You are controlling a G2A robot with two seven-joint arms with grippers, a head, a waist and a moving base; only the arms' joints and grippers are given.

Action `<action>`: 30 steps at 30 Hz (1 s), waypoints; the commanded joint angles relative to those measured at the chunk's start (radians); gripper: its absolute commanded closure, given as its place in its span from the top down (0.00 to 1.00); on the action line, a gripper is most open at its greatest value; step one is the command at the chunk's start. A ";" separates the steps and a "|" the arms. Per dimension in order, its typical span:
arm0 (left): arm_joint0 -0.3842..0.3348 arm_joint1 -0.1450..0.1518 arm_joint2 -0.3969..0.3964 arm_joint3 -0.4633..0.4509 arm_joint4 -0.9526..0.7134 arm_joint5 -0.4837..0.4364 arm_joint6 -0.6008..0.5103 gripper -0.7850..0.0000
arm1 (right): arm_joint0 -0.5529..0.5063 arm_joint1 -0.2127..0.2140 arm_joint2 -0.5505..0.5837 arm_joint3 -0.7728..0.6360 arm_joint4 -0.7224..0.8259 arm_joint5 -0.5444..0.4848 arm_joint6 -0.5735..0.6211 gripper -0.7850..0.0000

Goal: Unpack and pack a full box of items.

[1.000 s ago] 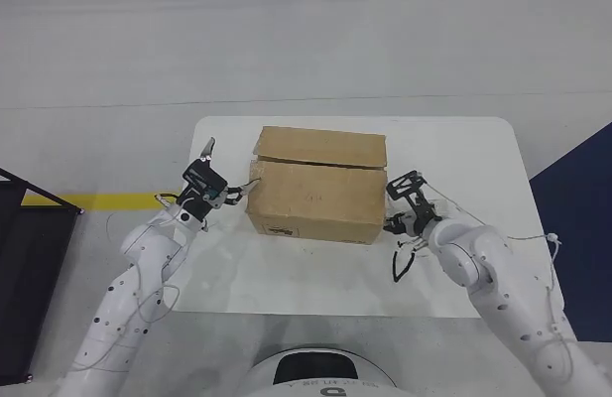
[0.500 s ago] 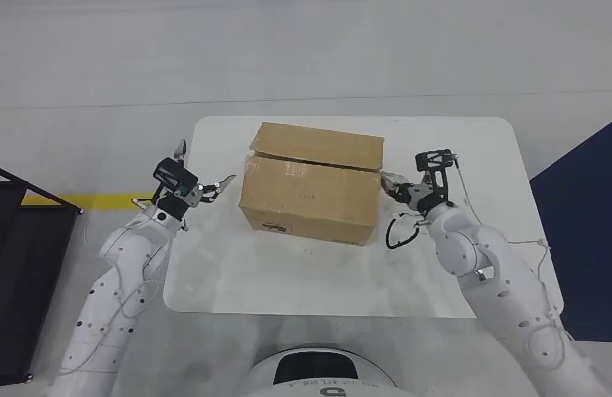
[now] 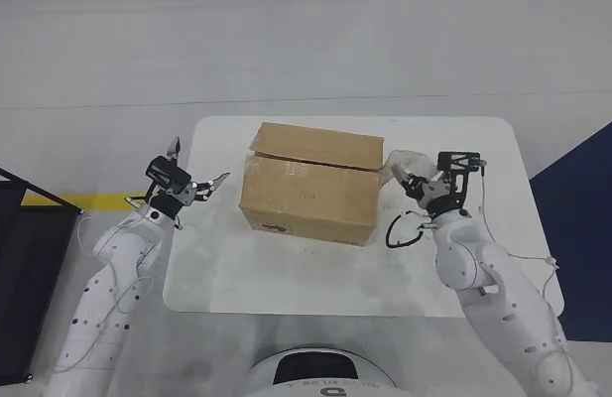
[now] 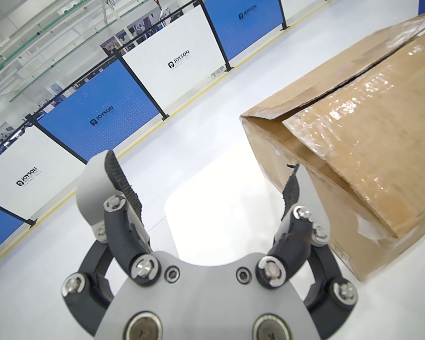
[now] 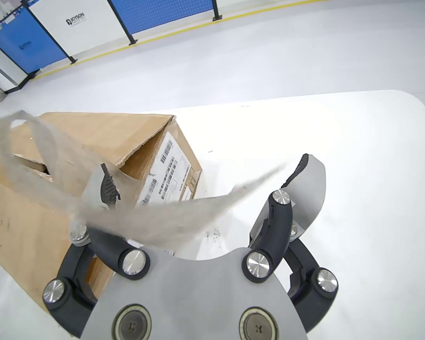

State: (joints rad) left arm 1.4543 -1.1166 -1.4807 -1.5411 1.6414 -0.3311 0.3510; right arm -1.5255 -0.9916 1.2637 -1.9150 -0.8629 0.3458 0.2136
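Cardboard box [image 3: 310,184] sat beside left hand [image 4: 201,166], which gaped empty | right hand [image 5: 205,165] opposite, spread wide, tape strip [image 5: 156,217] stuck on one finger [image 5: 108,182] | shedding it before lifting flaps [image 3: 320,147] seemed wise.

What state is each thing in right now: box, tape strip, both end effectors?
box: upright on the table, top flaps down, seam between them slightly parted.
left end effector: open, empty, beside one end of the box.
right end effector: open, at the box's other end, tape strip clinging to it.
tape strip: loose, draped across the right end effector, looping back toward the box.
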 commanded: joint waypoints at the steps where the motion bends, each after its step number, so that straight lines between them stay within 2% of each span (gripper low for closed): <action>1: -0.004 0.000 0.000 0.014 -0.003 0.000 0.005 1.00 | 0.022 -0.005 -0.024 -0.005 -0.031 0.045 0.041 1.00; 5: -0.013 0.000 0.001 0.047 0.002 0.010 0.011 1.00 | 0.069 -0.019 -0.079 -0.007 -0.100 0.138 0.112 1.00; 10: -0.013 0.000 0.017 0.051 0.049 0.033 0.042 1.00 | 0.097 -0.032 -0.105 -0.003 -0.136 0.182 0.153 1.00; 16: 0.002 0.006 -0.005 -0.068 0.001 -0.038 0.096 1.00 | 0.083 -0.040 -0.082 -0.004 -0.131 0.196 0.160 1.00; 20: -0.045 0.003 0.016 -0.119 -0.073 -0.115 0.040 1.00 | 0.065 -0.044 -0.063 -0.015 -0.130 0.196 0.157 1.00; 21: -0.070 0.001 0.031 -0.108 -0.078 -0.118 0.024 1.00 | 0.060 -0.044 -0.059 -0.019 -0.132 0.198 0.157 1.00; 25: -0.209 -0.022 0.144 0.004 -0.043 -0.011 -0.082 1.00 | 0.042 -0.048 -0.049 -0.037 -0.150 0.211 0.159 1.00; 30: -0.331 -0.054 0.280 0.188 0.030 0.102 -0.038 1.00 | 0.003 -0.054 -0.032 -0.065 -0.170 0.251 0.142 1.00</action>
State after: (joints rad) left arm 1.1440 -1.1647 -1.2299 -1.4004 1.6614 -0.2438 0.3030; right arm -1.5146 -1.0450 1.2271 -1.9756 -1.0343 0.5928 0.3575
